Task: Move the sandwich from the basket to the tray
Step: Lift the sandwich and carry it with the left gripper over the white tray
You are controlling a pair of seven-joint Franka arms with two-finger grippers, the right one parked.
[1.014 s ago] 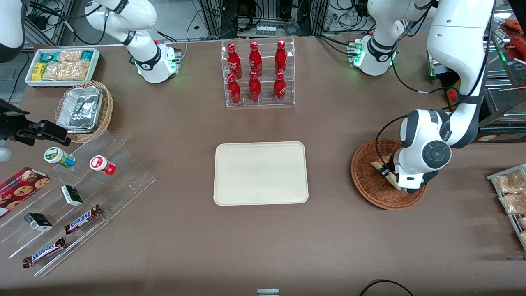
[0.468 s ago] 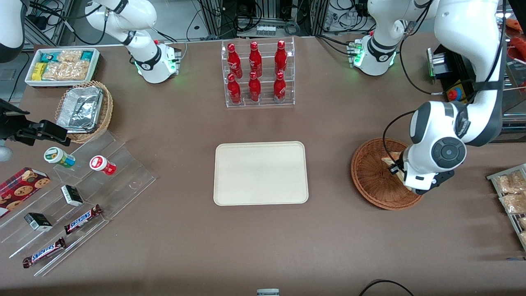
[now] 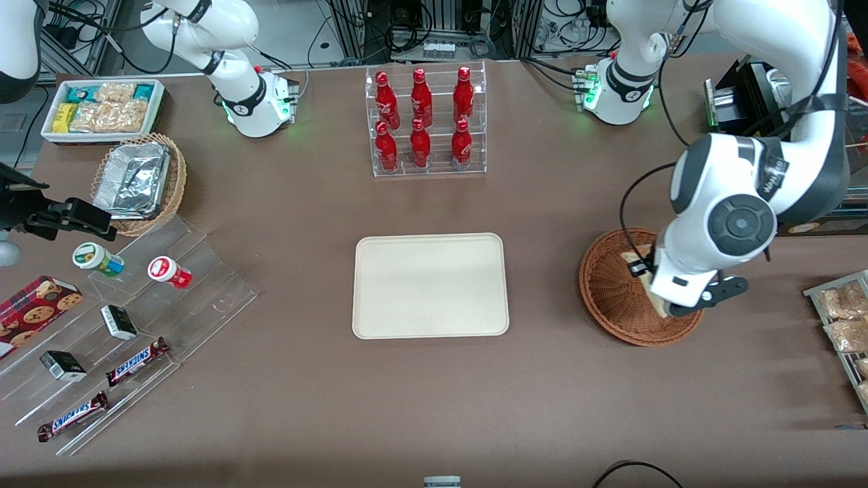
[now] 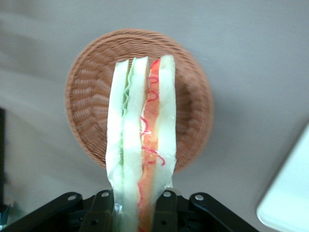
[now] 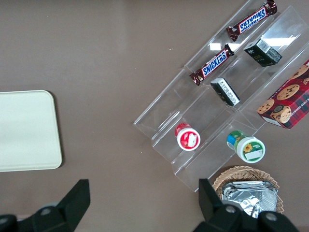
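Note:
My left gripper [image 4: 135, 212] is shut on the sandwich [image 4: 141, 140], a clear-wrapped white-bread wedge with green and red filling, and holds it lifted above the dark reddish-brown wicker basket [image 4: 91, 92]. In the front view the gripper [image 3: 656, 293] hangs over the basket [image 3: 610, 298] at the working arm's end of the table, largely hidden by the wrist, with a bit of the sandwich [image 3: 635, 258] showing beside it. The cream-white tray [image 3: 430, 285] lies flat at the table's middle; its corner also shows in the left wrist view [image 4: 289, 193].
A clear rack of red bottles [image 3: 425, 122] stands farther from the camera than the tray. A clear stepped display with snacks [image 3: 122, 318], a tan basket with a foil container [image 3: 137, 181] and a white snack bin [image 3: 102, 108] lie toward the parked arm's end. Packets [image 3: 841, 318] lie near the basket.
The left arm has risen with the sandwich in its gripper, lifting it up out of the basket. The basket has stayed in place.

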